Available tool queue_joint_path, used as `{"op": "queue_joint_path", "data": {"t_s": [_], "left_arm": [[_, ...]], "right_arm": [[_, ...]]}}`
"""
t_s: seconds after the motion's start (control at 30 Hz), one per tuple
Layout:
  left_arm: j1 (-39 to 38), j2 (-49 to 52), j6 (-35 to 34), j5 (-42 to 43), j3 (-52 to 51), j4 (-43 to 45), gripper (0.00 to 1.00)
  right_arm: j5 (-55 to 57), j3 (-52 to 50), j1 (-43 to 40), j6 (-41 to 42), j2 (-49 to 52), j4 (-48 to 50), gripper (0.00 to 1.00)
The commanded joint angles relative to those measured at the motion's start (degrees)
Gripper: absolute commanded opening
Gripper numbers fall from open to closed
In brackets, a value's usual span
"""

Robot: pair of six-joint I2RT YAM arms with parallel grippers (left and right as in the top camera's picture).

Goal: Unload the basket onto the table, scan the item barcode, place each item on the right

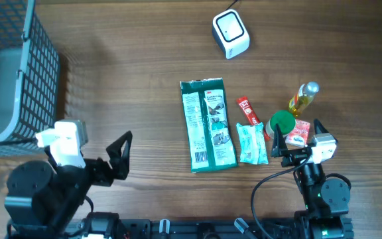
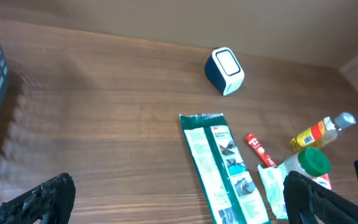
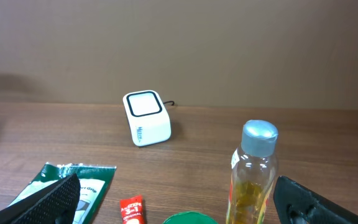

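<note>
Wire basket (image 1: 25,66) stood at the far left of the table (image 1: 125,79), well apart from the goods. The scanner (image 1: 231,34), a white block with a dark blue side and a dark-rimmed window on top, stood at the far middle, with open wood between it and the goods.

Nearer the arms lay a long green packet (image 1: 208,125), flat, with white printed panels face up. Just to its right were a red tube (image 1: 249,110) and a pale green sachet (image 1: 252,143). Beyond these a green-lidded jar (image 1: 282,123), an upright yellow bottle (image 1: 304,97) with a grey cap and a red-and-white box (image 1: 298,133) were crowded together.

All print, including the tube's white lettering and a small mark on the scanner's side, was too small to read.

Right gripper (image 1: 298,137) sat at that cluster, fingers spread wide and gripping nothing; contact could not be told. Left gripper (image 1: 121,158) sat over bare wood left of the packet, fingers wide and empty.
</note>
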Motion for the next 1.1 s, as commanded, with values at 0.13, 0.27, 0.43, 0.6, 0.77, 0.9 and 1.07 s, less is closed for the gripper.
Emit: {"op": "queue_joint_path", "data": {"t_s": [0.13, 0.27, 0.43, 0.6, 0.77, 0.9, 1.07], "left_arm": [[-0.1, -9.0, 0.3, -5.0, -10.0, 1.6, 1.0], [0.0, -15.1, 0.3, -5.5, -16.3, 1.7, 1.0], [0.0, -22.8, 1.0, -5.5, -20.4, 7.6, 1.0], [1.2, -30.3, 3.5, -5.3, -28.5, 29.1, 1.0], [3.0, -30.3, 3.5, 0.3, -40.6, 58.4, 1.0], [3.0, -30.3, 3.3, 1.9, -50.8, 76.3, 1.0], [3.0, -30.3, 3.3, -0.1, -57.6, 77.3, 1.0]], "right_arm": [[-0.9, -0.1, -0.3, -0.5, -0.5, 0.1, 1.0], [-0.9, -0.1, -0.3, -0.5, -0.5, 0.1, 1.0], [-0.9, -0.1, -0.3, -0.5, -0.5, 0.1, 1.0], [-0.9, -0.1, -0.3, -0.5, -0.5, 0.1, 1.0], [-0.9, -0.1, -0.3, -0.5, -0.5, 0.1, 1.0], [-0.9, -0.1, -0.3, -0.5, -0.5, 0.1, 1.0], [-0.9, -0.1, -0.3, -0.5, -0.5, 0.1, 1.0]]}}
